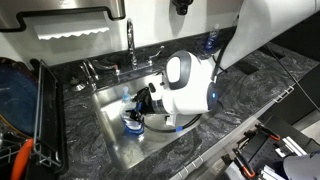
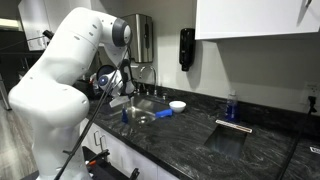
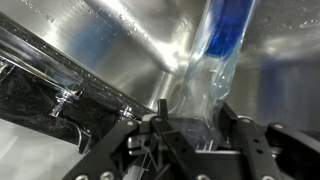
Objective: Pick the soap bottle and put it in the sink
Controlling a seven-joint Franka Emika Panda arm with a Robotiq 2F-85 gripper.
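Glossy white rounded shells form the arm (image 2: 55, 75), with dark rings at its joints; a black cable (image 2: 100, 115) runs alongside. The tool (image 3: 200, 128) is black, built of bolted linkages.

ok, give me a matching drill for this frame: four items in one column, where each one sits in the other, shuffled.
Things
1. soap bottle
2. white bowl
3. small dark blue bottle
4. faucet

Places
A. standing on the countertop well away from the sink, near the wall
B. upright at the basin's back rim
C. between the jaws, down inside the basin
D. on the countertop right next to the basin

Pairs: 1-C, 2-D, 3-A, 4-B
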